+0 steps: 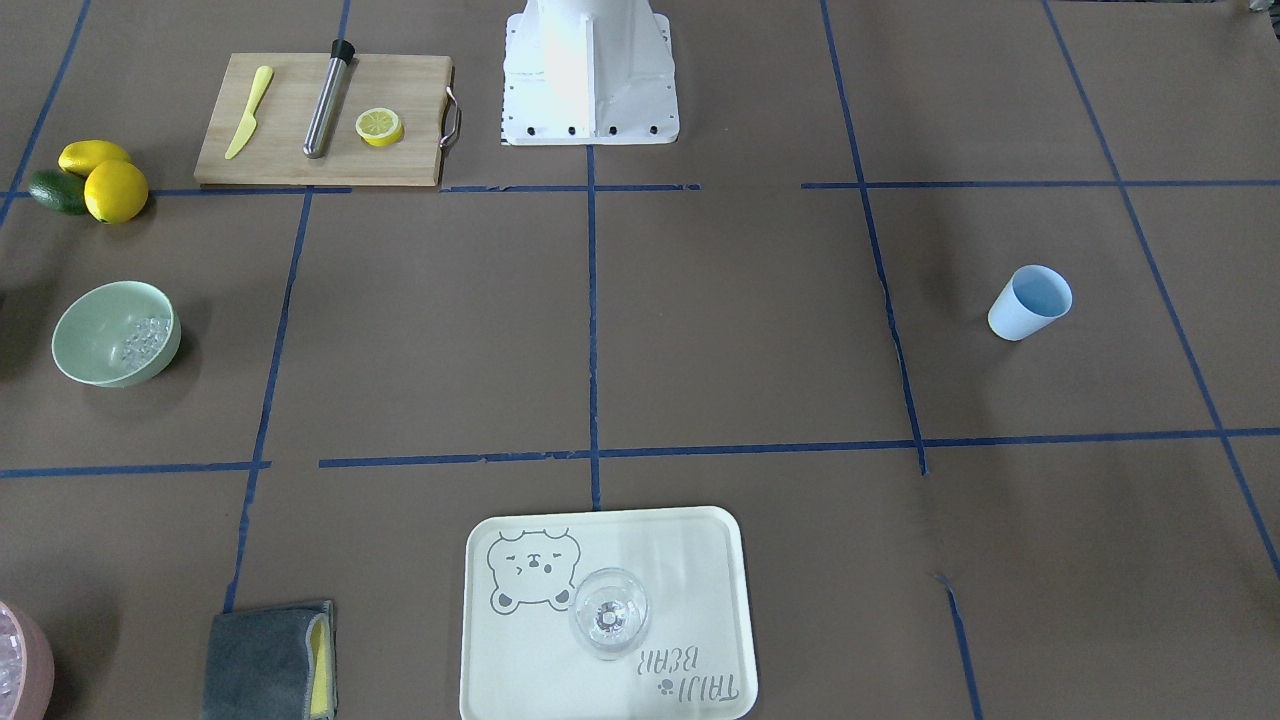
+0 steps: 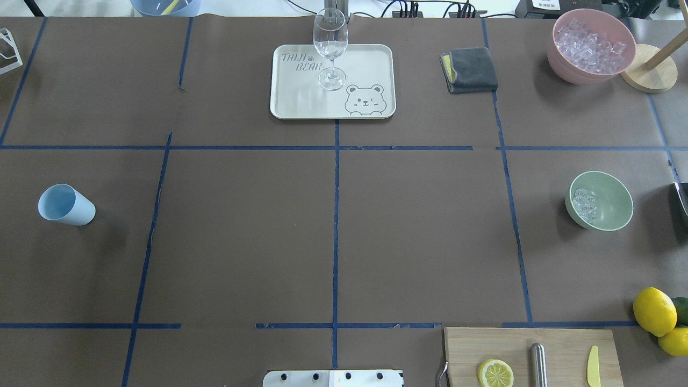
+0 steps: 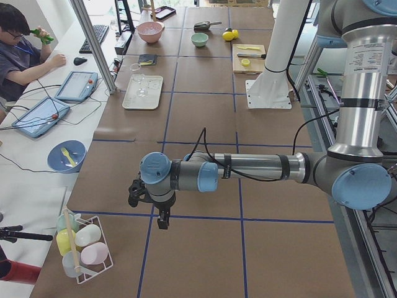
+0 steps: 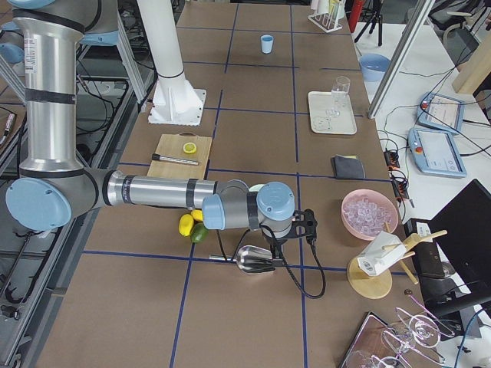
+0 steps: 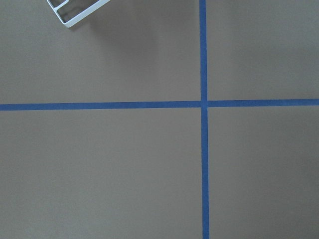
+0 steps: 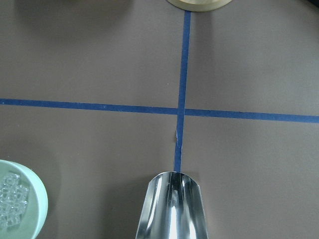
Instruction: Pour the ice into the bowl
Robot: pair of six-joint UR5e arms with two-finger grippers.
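Shiny and close to my right wrist camera is the metal scoop [image 6: 173,206]. It points away from me over the brown bench [image 6: 99,64], and it looks empty. To its left, at the edge of that view, is the green bowl [image 6: 36,196]. The ice [image 6: 9,201] is already in the bowl, a small heap of clear cubes lying against one side. So I think the pouring is done, or nearly done.

My right gripper [image 4: 270,239] hangs over the scoop at the right end of the bench. It is not holding the handle, but I cannot tell how far open it is, because only the side view shows it. My left gripper [image 3: 162,218] hangs over bare bench far away at the left end, and I cannot tell how far open it is either.

What could go wrong? The scoop is near the bowl. If I swing it left without lifting, it may hit the rim and tip the bowl, and the cubes will slide out. If I take a weak hold on the handle, the scoop may drop and bang down. The lemons [image 4: 186,224] lie near my arm too, and a low sweep may roll them off.
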